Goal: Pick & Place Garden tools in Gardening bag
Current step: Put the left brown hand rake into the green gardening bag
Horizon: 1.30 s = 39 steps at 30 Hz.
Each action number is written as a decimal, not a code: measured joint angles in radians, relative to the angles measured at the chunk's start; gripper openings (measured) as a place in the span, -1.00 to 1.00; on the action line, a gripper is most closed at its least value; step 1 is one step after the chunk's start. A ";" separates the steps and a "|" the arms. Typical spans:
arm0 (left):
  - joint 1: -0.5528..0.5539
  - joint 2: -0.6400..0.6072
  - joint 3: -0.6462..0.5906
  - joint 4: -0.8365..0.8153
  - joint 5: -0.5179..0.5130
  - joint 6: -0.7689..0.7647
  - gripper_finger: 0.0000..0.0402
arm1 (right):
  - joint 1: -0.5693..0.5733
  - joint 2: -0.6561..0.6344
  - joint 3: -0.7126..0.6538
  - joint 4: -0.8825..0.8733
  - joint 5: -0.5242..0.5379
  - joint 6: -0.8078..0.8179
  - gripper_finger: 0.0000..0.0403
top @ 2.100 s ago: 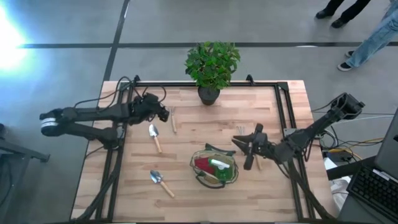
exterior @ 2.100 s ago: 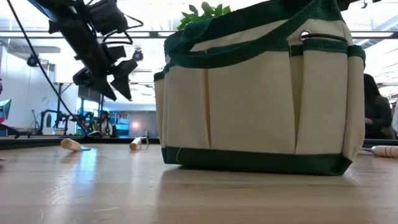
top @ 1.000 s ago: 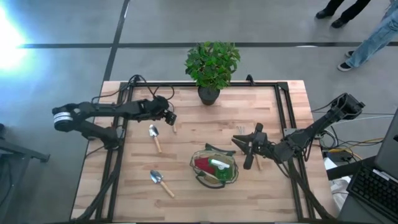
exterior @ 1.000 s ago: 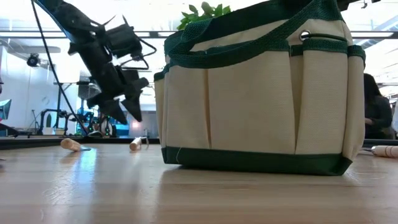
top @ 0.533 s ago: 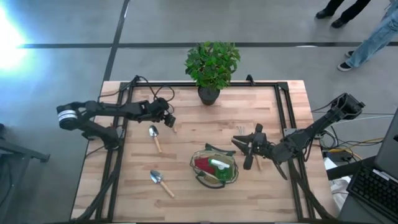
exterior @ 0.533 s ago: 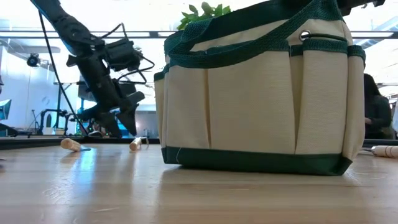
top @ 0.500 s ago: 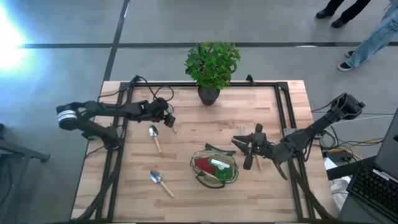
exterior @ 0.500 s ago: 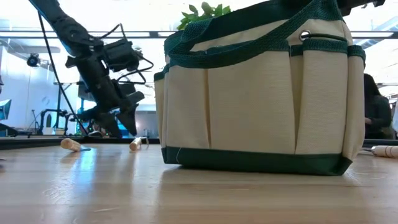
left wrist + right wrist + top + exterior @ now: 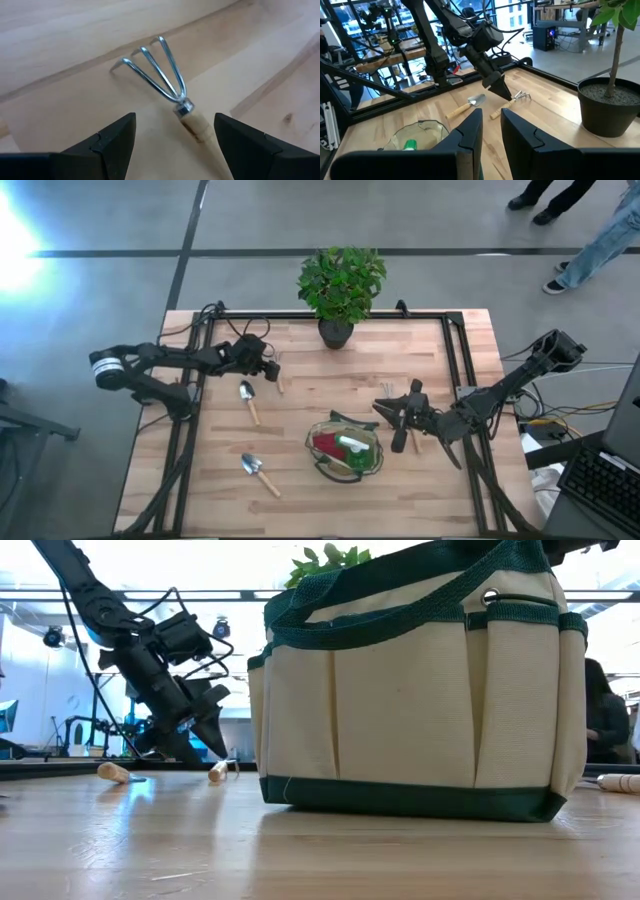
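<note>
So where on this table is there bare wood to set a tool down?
Bare: the near left corner beside the trowel, and the far right between plant pot and right gripper. Crowded: around the left gripper, the hand rake, second trowel and gardening bag.

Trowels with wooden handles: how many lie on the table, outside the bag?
2. One trowel lies near the left hand; the other trowel lies left of the gardening bag. More could be hidden inside the bag.
</note>
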 joint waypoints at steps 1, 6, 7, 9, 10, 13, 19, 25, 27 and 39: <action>0.004 0.004 0.000 0.006 0.000 0.002 0.35 | 0.000 0.000 0.000 0.000 0.000 0.000 -0.70; 0.011 0.035 0.000 0.057 0.009 0.002 0.35 | 0.000 0.000 0.000 0.001 0.000 -0.001 -0.68; 0.011 0.042 0.000 0.068 0.019 0.000 0.35 | 0.000 0.000 0.000 0.002 0.000 -0.002 -0.67; 0.011 0.060 0.000 0.080 0.021 -0.008 0.35 | 0.000 0.000 0.000 0.002 0.001 -0.003 -0.66; 0.011 0.070 0.000 0.088 0.022 -0.011 0.35 | 0.000 0.000 0.000 0.003 0.001 -0.003 -0.66; 0.011 0.100 0.002 0.116 0.022 -0.015 0.35 | 0.000 0.000 0.000 0.003 0.002 -0.003 -0.65; 0.012 0.148 0.003 0.200 0.053 -0.020 0.35 | 0.000 0.000 0.000 0.003 0.002 -0.003 -0.69; 0.012 0.169 0.018 0.206 0.069 -0.020 0.35 | 0.000 0.000 0.000 0.003 0.002 -0.003 -0.72; 0.012 0.169 0.020 0.205 0.077 -0.018 0.35 | 0.000 0.000 0.000 0.003 0.002 -0.003 -0.72; 0.012 0.169 0.021 0.199 0.097 -0.004 0.31 | 0.000 0.000 0.000 0.003 0.002 -0.003 -0.72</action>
